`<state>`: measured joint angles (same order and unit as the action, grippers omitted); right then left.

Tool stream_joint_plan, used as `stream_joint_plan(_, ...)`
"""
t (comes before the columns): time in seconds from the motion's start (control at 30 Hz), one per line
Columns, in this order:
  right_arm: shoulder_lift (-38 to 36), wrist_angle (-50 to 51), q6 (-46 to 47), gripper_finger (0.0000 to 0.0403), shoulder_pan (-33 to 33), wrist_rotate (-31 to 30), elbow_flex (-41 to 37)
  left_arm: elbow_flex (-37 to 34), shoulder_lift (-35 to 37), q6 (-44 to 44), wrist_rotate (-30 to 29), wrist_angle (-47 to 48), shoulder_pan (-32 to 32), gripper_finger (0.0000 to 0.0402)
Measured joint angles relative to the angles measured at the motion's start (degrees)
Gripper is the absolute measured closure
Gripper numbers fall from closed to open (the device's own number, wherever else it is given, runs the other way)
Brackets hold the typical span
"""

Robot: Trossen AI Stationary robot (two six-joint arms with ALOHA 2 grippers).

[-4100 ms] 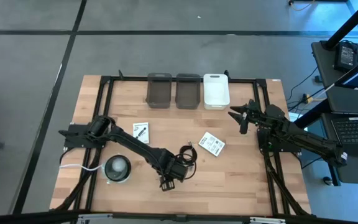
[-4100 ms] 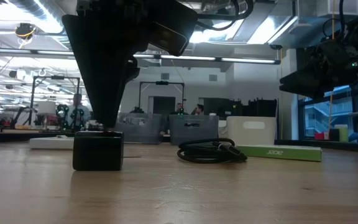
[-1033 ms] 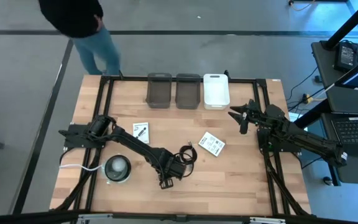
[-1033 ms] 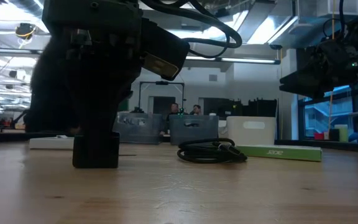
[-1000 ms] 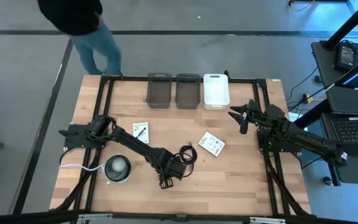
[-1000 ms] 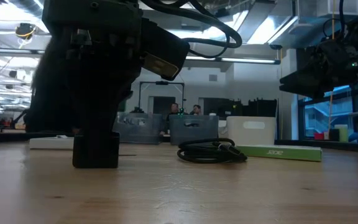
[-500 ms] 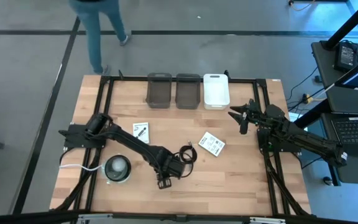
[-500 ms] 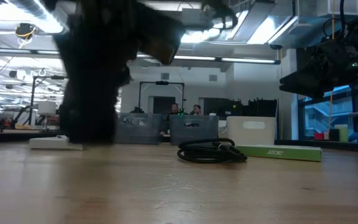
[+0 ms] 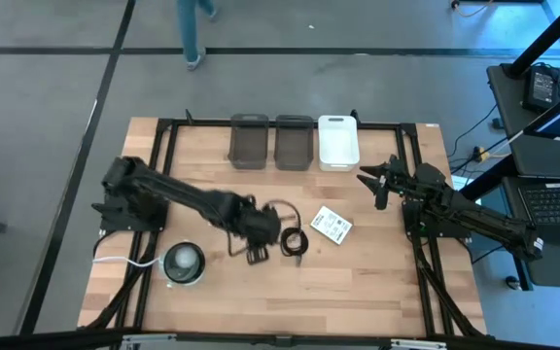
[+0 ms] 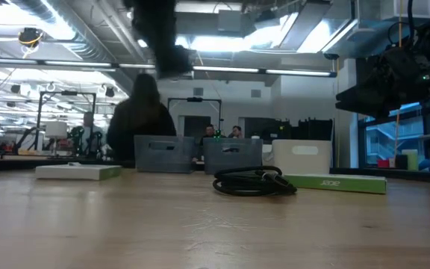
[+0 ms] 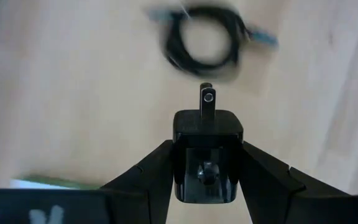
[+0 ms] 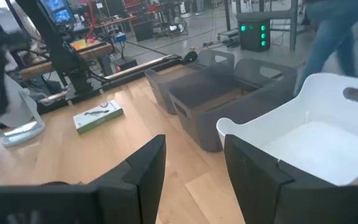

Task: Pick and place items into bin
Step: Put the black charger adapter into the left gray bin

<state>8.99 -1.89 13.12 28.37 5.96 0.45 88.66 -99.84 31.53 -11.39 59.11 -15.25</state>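
The small black plug block [image 11: 207, 155], a charger-like cube with a metal prong sticking out of its front face, is pinched between the two dark fingers [image 11: 151, 171] of the left gripper [image 9: 256, 253] and is off the wooden table [image 9: 387, 292], near the middle of the table and slightly toward its near edge. Just to its right lies the coiled black cable [image 9: 293, 241], flat on the wood, which in the low view is a low black loop [image 10: 252, 181]. To the right of the cable is a flat white packet with dark print [image 9: 332, 225]; the low view shows it edge-on with a green side. A second packet [image 10: 79, 172] shows in the low view to the left; in the high view the left arm covers it. Along the far edge stand three bins in a row: two grey ones [image 9: 249, 141] [image 9: 295, 142] and a white one [image 9: 338, 142] on the right. At the near left lies a round grey-white disc [image 9: 184, 262] with a white cord. The right gripper [image 9: 377, 183] hangs over the right side of the table near the white bin, its fingers [image 12: 148, 165] spread apart and holding nothing. A person's legs [image 9: 194, 24] show on the floor beyond the far edge.
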Motion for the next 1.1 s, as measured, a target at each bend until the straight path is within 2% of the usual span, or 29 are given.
stream_joint_plan(0.17,0.0,-0.02,1.69,0.0233,0.01,0.0,0.0,0.0,6.44,-1.51,-12.03,-0.68,5.82,0.0245)
stream_joint_plan(0.27,0.0,-0.02,1.67,0.0233,-0.01,0.0,0.0,0.0,8.7,-1.72,-16.72,-0.92,10.07,0.0245)
stream_joint_plan(0.33,0.0,-0.02,1.71,0.0233,-0.01,0.0,0.0,0.02,9.52,-3.6,-17.84,-1.13,13.38,0.0245)
stream_joint_plan(0.53,0.0,-0.02,1.75,0.0233,0.0,0.0,0.0,0.02,9.12,-6.06,-16.61,-1.55,25.56,0.0245)
stream_joint_plan(0.73,0.0,-0.02,1.81,0.0233,-0.01,0.0,0.0,0.0,5.12,-5.9,-10.1,-1.49,36.43,0.0245)
stream_joint_plan(0.93,0.0,-0.02,1.82,0.0233,0.01,0.0,0.0,0.0,-1.93,-6.44,-8.76,-2.67,42.98,0.0245)
stream_joint_plan(1.1,0.0,-0.02,1.82,0.0233,-0.01,0.0,-0.01,-0.02,-8.25,-3.34,-4.77,-3.46,46.09,0.0245)
